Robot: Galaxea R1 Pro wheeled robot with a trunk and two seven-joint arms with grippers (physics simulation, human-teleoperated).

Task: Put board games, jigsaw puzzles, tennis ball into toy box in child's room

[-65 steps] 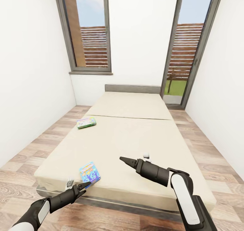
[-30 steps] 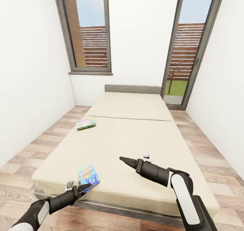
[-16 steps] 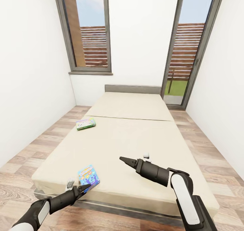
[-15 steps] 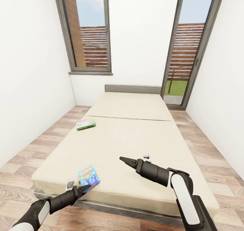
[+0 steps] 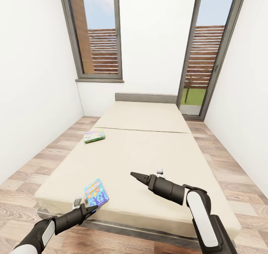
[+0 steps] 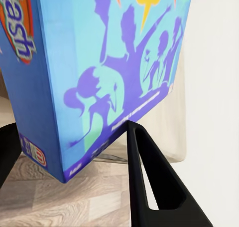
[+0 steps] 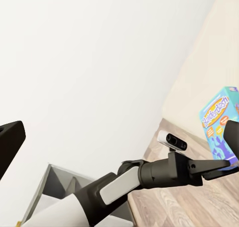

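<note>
The left gripper (image 5: 91, 208) holds between its fingers the near edge of a raised blue board-game box (image 5: 96, 192) at the beige bed's (image 5: 149, 153) near-left corner. A green-pink box (image 5: 94, 135) lies farther up. The right gripper (image 5: 134, 175) hovers empty, fingers wide apart.

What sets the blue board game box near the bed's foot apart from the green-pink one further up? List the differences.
The blue board game box is held at the bed's near edge, in the left gripper; the green-pink board game box lies further up, no gripper near it. The blue one shows purple silhouettes; the green-pink one looks paler. Only the green-pink one lies flat near the bed's left edge.
</note>
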